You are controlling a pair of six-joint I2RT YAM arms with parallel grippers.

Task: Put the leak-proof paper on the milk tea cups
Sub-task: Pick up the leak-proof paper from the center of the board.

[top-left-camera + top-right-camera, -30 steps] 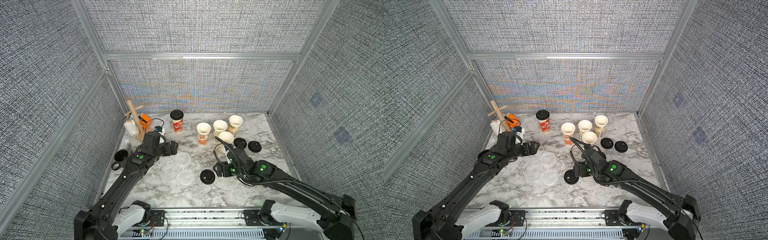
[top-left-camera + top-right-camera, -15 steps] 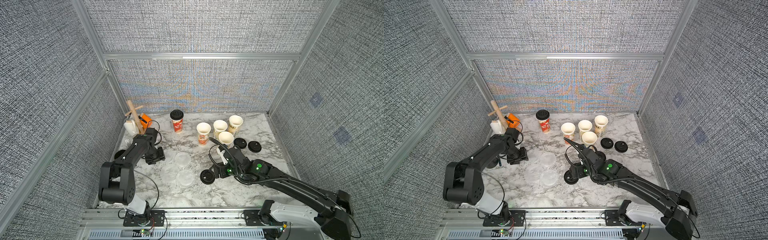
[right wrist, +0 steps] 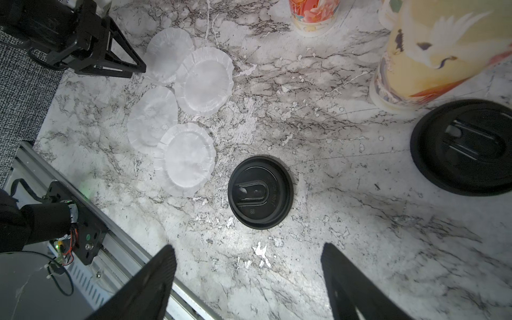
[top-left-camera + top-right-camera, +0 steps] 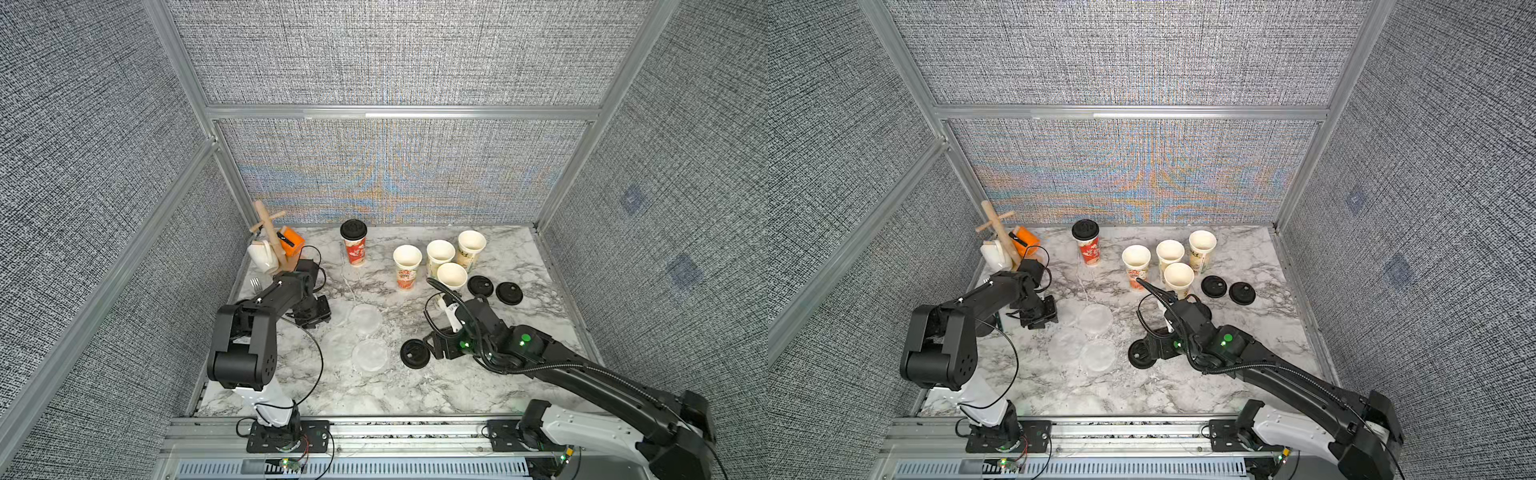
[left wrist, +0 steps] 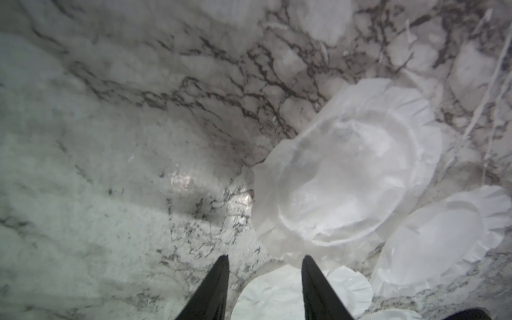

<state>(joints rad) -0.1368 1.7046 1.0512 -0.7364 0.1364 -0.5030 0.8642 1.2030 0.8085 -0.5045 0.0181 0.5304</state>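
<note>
Film discs (image 4: 365, 319): four visible, flat on marble table (image 4: 374, 399), overlapping in loose cluster between arms. Left gripper (image 5: 264, 257): jaws apart, nothing between them, tips at cluster's edge, one finger over disc rim; contact unclear. Right gripper (image 3: 248, 246): jaws wide apart, empty, hovers over black lid (image 3: 260, 192). Milk tea cups (image 4: 440, 251): four open, upright, grouped at back right. Fifth cup (image 4: 353, 245) capped in black, stands apart. Two spare lids (image 4: 480, 286) lie just beside open cups.

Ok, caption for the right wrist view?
Open right tool facing a black lid on the marble table, four film discs beyond.
</note>
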